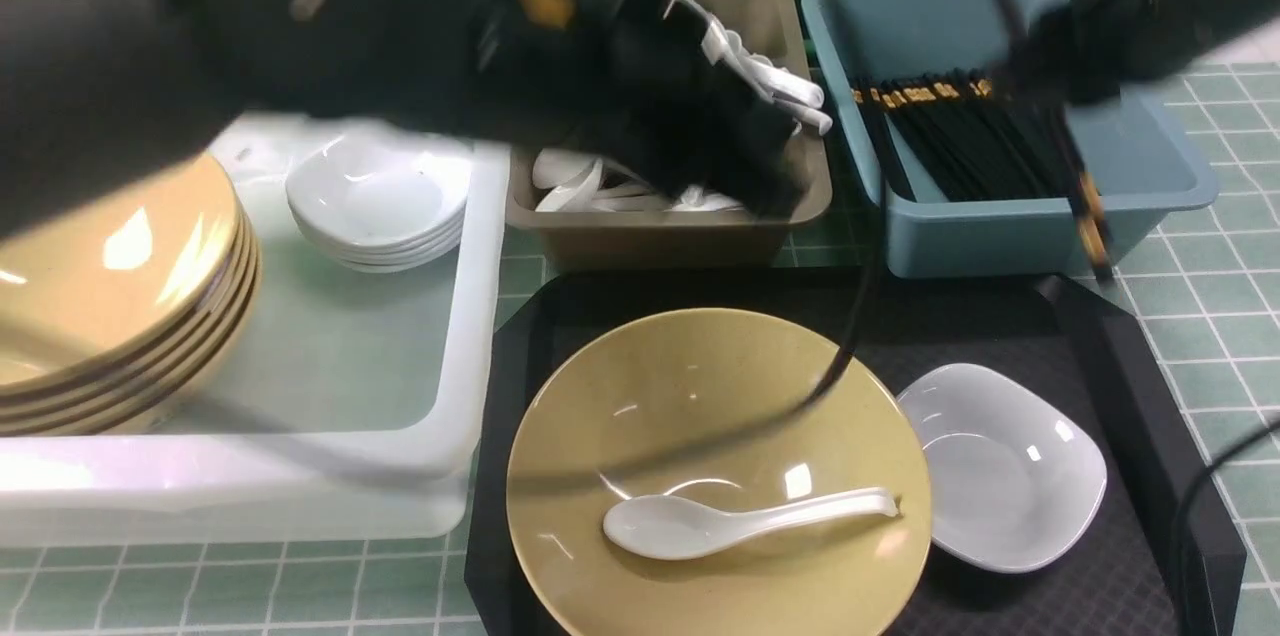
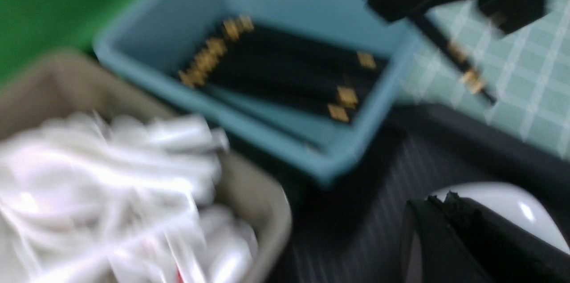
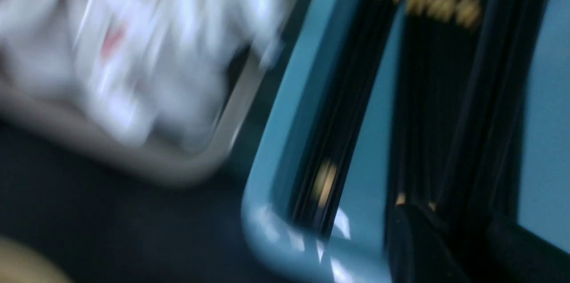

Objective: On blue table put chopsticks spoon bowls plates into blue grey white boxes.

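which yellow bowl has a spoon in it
The single bowl on the black tray, with a white spoon lying inside; the other bowls sit stacked in the white box.

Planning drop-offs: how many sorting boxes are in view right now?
3: the white box on the left, the grey box behind the tray in the middle, the blue box on the right. None appears hidden.

A: The yellow bowl (image 1: 620, 376) and the white spoon (image 1: 740, 521)?
B: Glossy, glazed like ceramic. The black tray (image 1: 980, 326) is matt with a rough weave texture; the blue box (image 1: 1000, 241), smooth plastic.
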You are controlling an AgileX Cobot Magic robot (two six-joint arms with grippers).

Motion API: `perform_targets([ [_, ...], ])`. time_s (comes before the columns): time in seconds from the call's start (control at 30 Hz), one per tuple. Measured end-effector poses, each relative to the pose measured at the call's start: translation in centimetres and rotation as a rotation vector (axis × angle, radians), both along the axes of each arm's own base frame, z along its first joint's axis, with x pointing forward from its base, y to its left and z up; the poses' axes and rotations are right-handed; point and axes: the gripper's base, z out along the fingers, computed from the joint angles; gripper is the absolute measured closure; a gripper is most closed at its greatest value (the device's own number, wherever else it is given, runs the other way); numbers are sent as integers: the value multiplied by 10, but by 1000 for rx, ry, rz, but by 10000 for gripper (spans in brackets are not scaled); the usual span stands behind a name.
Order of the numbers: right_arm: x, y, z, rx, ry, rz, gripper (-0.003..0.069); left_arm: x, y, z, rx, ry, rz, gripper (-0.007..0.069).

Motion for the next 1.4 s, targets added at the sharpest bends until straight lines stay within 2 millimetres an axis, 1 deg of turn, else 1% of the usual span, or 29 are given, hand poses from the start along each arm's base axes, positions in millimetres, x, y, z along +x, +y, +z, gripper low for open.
perform_targets([
  [0.03, 3, -1, 2, 7, -12, -9, 498, 2, -1, 5, -9, -13, 1, 636],
  [0.1, 22, -4, 0, 43, -54, -51, 498, 14, -7, 15, -28, -44, 7, 636],
  [0.13, 41, -5, -7, 68, -73, -83, 498, 23, -13, 22, -42, -71, 10, 636],
  [0.17, 50, -6, -9, 80, -87, -96, 498, 26, -14, 23, -44, -79, 12, 636],
  [0.27, 77, -6, -29, 91, -74, -122, 498, 36, -19, 23, -31, -101, 14, 636],
  [0.3, 79, -7, -29, 92, -79, -124, 498, 36, -20, 23, -28, -100, 13, 636],
  [0.33, 92, -7, -43, 92, -60, -134, 498, 38, -20, 20, -10, -97, 10, 636],
  [0.4, 105, -8, -57, 86, -37, -141, 491, 37, -20, 17, 17, -86, 0, 636],
  [0.47, 114, -9, -69, 75, 5, -150, 451, 35, -19, 14, 52, -65, -14, 636],
  [0.5, 115, -10, -75, 64, 50, -155, 407, 33, -18, 13, 72, -49, -21, 636],
  [0.53, 115, -11, -79, 54, 86, -157, 380, 31, -16, 12, 93, -30, -28, 636],
  [0.57, 114, -13, -81, 38, 127, -155, 325, 29, -15, 13, 106, -14, -30, 636],
  [0.63, 107, -14, -81, -14, 210, -110, 244, 21, -8, 16, 145, 11, -37, 636],
  [0.67, 107, -14, -79, -12, 207, -109, 236, 18, -6, 17, 150, 14, -36, 636],
  [0.7, 98, -12, -73, -44, 267, -53, 180, 12, 1, 20, 163, 29, -29, 636],
  [0.8, 77, -2, -58, -77, 353, 89, 125, -8, 25, 26, 160, 59, 4, 636],
  [0.83, 73, 1, -53, -72, 358, 113, 119, -11, 29, 27, 156, 64, 12, 636],
  [0.87, 59, 11, -38, -68, 341, 188, 111, -28, 50, 30, 143, 83, 48, 636],
  [0.9, 56, 14, -35, -67, 335, 206, 110, -30, 52, 33, 135, 77, 52, 636],
  [0.93, 43, 23, -24, -69, 314, 265, 107, -43, 68, 30, 135, 104, 79, 636],
  [1.0, 20, 40, -12, -80, 296, 354, 106, -60, 87, 26, 135, 130, 111, 636],
  [1.03, -1, 55, -4, -98, 285, 433, 106, -77, 102, 20, 142, 155, 126, 636],
  [1.07, -6, 56, -1, -106, 278, 451, 106, -79, 103, 19, 145, 160, 127, 636],
  [1.1, -22, 69, -1, -126, 282, 523, 104, -90, 110, 13, 154, 173, 126, 636],
  [1.13, -36, 78, -4, -146, 293, 583, 104, -98, 115, 8, 161, 185, 129, 636],
  [1.17, -46, 85, -8, -160, 307, 625, 104, -105, 120, 2, 167, 194, 129, 636],
  [1.23, -72, 106, -28, -222, 359, 776, 104, -120, 128, -11, 180, 214, 128, 636],
  [1.3, -88, 120, -45, -283, 391, 915, 104, -129, 133, -21, 189, 227, 127, 636],
  [1.4, -101, 134, -63, -344, 413, 1055, 104, -137, 137, -31, 196, 239, 127, 636],
])
